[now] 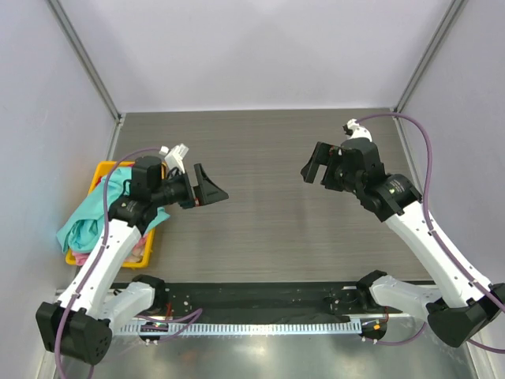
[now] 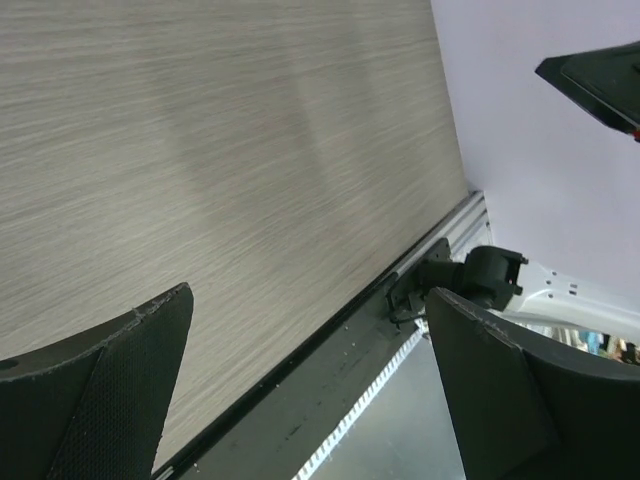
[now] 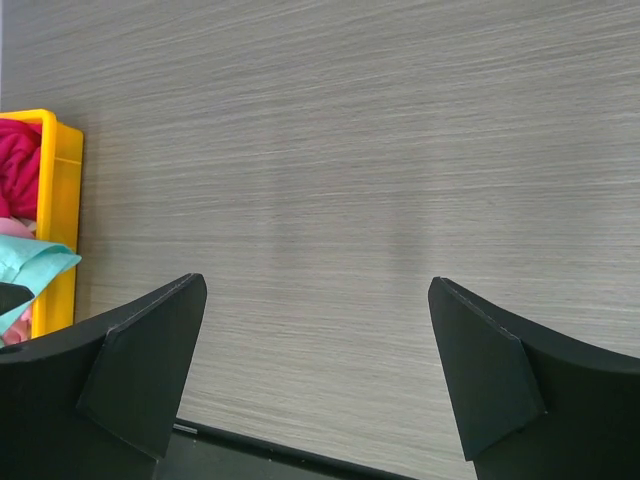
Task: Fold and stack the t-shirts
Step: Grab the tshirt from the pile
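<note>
At the left edge of the table (image 1: 260, 158), the yellow bin (image 1: 102, 169) holds the heaped t-shirts (image 1: 88, 215), teal draped over its rim. My left gripper (image 1: 211, 188) and right gripper (image 1: 314, 164) hover spread wide and empty, seemingly poised for a first pick.

— The table (image 1: 268, 150)?
— Grey wood-grain board, matt, finely streaked.
— The bin (image 3: 62, 200)?
— Yellow plastic, smooth, slightly glossy. The teal t-shirt (image 1: 91, 209) is soft, creased cloth, matt, and the magenta t-shirt (image 3: 18, 165) looks the same.
— The left gripper (image 2: 308, 295)?
— Its fingers (image 2: 120, 390) are matt black plastic, the inner faces finely pebbled. The arm shells (image 1: 430, 237) are smooth white plastic. The near-edge plate (image 1: 316, 355) is brushed metal with a dull sheen.
</note>
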Action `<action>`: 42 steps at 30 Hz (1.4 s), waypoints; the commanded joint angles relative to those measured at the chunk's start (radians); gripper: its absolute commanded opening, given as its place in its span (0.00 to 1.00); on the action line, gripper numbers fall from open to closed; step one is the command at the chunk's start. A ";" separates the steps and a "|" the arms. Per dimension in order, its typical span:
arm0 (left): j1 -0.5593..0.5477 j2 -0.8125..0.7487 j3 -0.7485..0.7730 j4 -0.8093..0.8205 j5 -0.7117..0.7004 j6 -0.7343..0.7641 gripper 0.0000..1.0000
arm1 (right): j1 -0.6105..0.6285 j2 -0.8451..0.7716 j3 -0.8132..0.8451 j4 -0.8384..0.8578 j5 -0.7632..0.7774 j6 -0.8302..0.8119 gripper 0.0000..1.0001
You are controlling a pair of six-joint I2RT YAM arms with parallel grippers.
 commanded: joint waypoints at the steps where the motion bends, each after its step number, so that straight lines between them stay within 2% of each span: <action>1: -0.015 -0.026 0.052 -0.036 -0.095 -0.006 1.00 | 0.004 -0.015 -0.003 0.071 0.000 0.003 1.00; 4: -0.015 -0.050 0.064 -0.071 -0.154 -0.018 1.00 | 0.002 -0.026 -0.026 0.080 0.011 0.001 1.00; 7: -0.015 -0.055 0.100 -0.135 -0.273 -0.020 1.00 | 0.002 -0.032 -0.049 0.106 0.011 -0.002 1.00; 11: -0.015 -0.014 0.206 -0.287 -0.652 0.035 1.00 | 0.002 -0.023 -0.041 0.127 -0.036 -0.014 1.00; 12: -0.012 0.000 0.231 -0.316 -0.829 0.060 1.00 | 0.004 -0.023 -0.044 0.133 -0.049 -0.014 1.00; 15: 0.031 0.061 0.320 -0.413 -1.063 0.077 1.00 | 0.001 -0.033 -0.064 0.166 -0.070 -0.017 1.00; 18: 0.150 0.111 0.342 -0.447 -1.122 0.084 1.00 | 0.002 -0.041 -0.088 0.209 -0.089 -0.002 1.00; 19: 0.239 0.121 0.338 -0.450 -1.092 0.074 1.00 | 0.004 -0.041 -0.089 0.212 -0.102 0.003 1.00; 22: 0.361 0.166 0.320 -0.449 -1.032 0.075 0.98 | 0.002 -0.036 -0.088 0.215 -0.139 0.007 1.00; 24: 0.378 0.189 0.300 -0.426 -1.051 0.087 0.93 | 0.002 -0.041 -0.099 0.218 -0.148 0.006 1.00; 31: 0.465 0.318 0.274 -0.357 -1.059 0.155 0.82 | 0.002 -0.069 -0.115 0.218 -0.191 -0.026 1.00; 34: 0.467 0.385 0.283 -0.350 -1.073 0.153 0.68 | 0.001 -0.087 -0.113 0.216 -0.188 -0.035 1.00; 35: 0.467 0.417 0.286 -0.347 -1.085 0.153 0.56 | 0.002 -0.096 -0.112 0.218 -0.187 -0.043 1.00; 37: 0.467 0.450 0.312 -0.385 -1.120 0.156 0.41 | 0.002 -0.098 -0.108 0.216 -0.181 -0.049 1.00; 38: 0.467 0.462 0.347 -0.405 -1.128 0.155 0.25 | 0.002 -0.101 -0.105 0.216 -0.178 -0.051 1.00; 39: 0.467 0.458 0.369 -0.428 -1.131 0.161 0.17 | 0.002 -0.105 -0.105 0.215 -0.176 -0.052 1.00; 40: 0.467 0.444 0.387 -0.435 -1.131 0.163 0.02 | 0.002 -0.107 -0.104 0.215 -0.176 -0.052 1.00; 42: 0.465 0.398 0.465 -0.453 -1.113 0.164 0.00 | 0.002 -0.115 -0.105 0.215 -0.175 -0.049 1.00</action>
